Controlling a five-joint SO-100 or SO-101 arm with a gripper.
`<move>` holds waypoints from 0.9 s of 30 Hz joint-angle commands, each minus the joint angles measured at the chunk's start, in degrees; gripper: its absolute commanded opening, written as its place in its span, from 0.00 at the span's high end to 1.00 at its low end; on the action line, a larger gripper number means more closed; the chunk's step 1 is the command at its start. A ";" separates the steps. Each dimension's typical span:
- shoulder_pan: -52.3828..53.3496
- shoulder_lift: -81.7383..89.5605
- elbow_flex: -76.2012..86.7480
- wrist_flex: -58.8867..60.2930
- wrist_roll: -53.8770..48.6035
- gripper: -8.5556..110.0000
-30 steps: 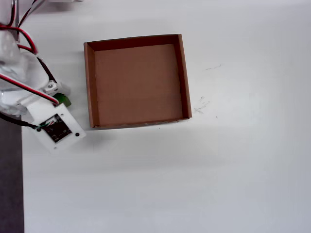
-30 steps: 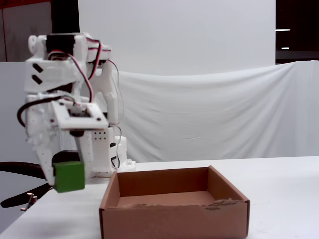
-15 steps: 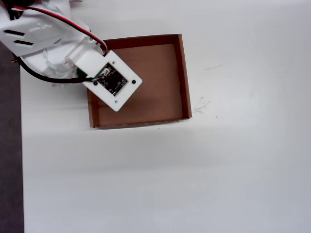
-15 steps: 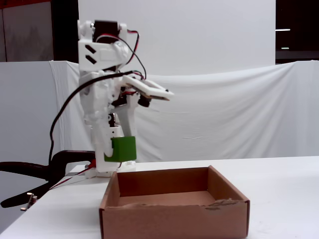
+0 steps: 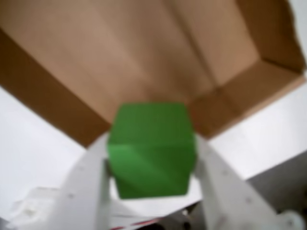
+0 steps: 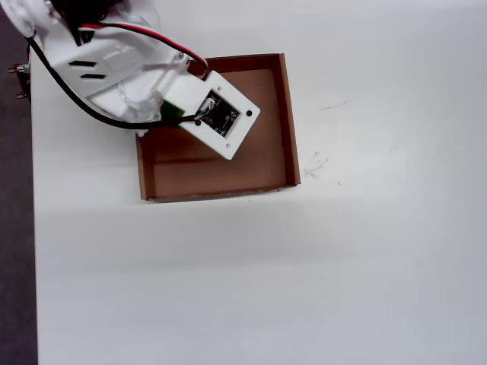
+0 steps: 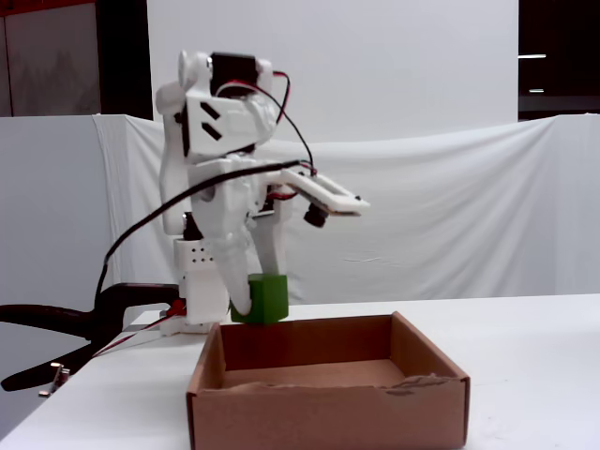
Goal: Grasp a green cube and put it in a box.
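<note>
Green cube (image 5: 151, 148) between pincer (image 5: 152, 179) fingers

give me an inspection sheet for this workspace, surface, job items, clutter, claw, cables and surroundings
Surface: white table, faint scuff marks right of the box in the overhead view.
Job's things: green cube held above the box's far edge; brown cardboard box empty.
Clutter: nothing seen.
Claw: claw shut on the cube.
Cables: red and black wires run along the arm.
Surroundings: white cloth backdrop, black clamp at the table's left edge.

White arm (image 6: 114, 76) over brown box (image 6: 289, 122) corner, green cube (image 6: 169, 112) peeking beneath
</note>
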 commanded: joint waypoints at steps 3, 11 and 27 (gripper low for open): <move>-1.23 -0.97 0.88 -3.16 -0.09 0.83; -2.11 -1.93 3.16 -4.48 0.00 0.83; -2.72 -3.87 6.68 -11.60 0.09 0.82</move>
